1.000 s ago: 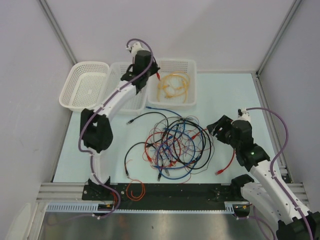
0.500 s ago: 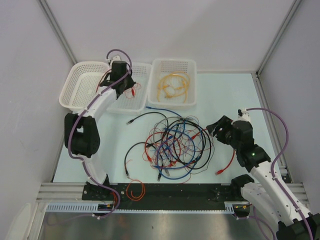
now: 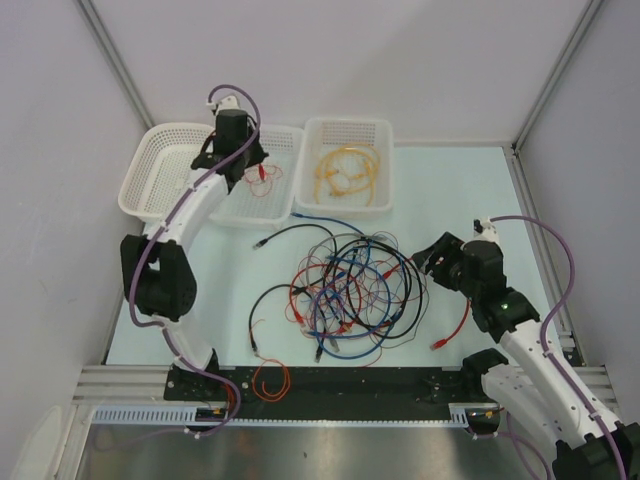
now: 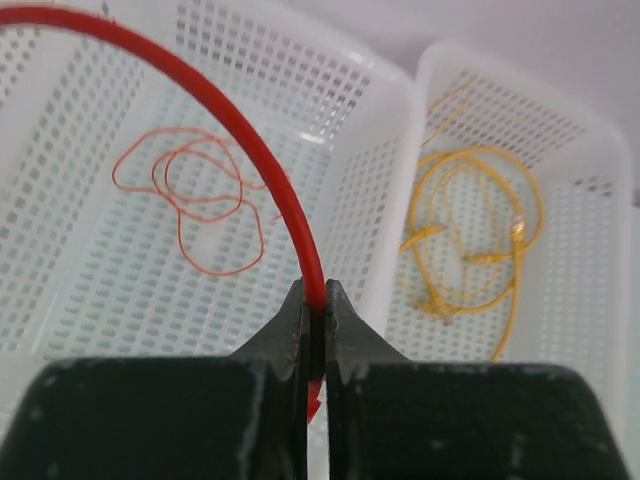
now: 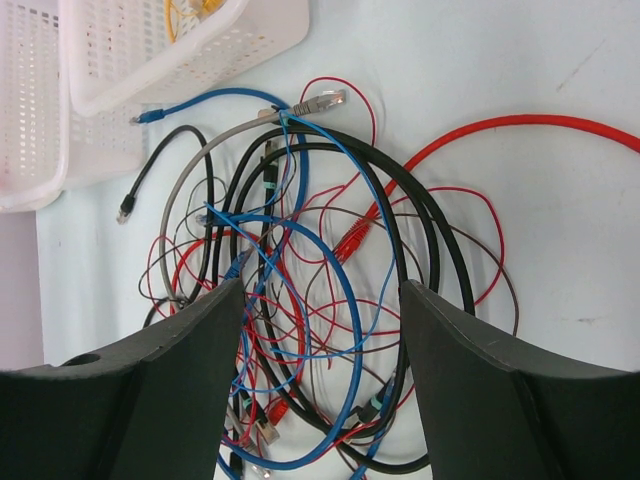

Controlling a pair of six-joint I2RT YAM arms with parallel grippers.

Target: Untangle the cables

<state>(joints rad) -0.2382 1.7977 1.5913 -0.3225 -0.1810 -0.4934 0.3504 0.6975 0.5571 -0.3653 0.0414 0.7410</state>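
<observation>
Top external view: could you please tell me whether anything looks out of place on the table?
Yes: a small orange wire loop lies alone on the black base strip at the near edge, between the two arm bases. It sits well apart from the tangled pile, so it looks stray.

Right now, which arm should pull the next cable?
Right arm, probably: right fingers open facing the multicoloured cable tangle; left fingers shut on a thick red cable over a white perforated basket.
</observation>
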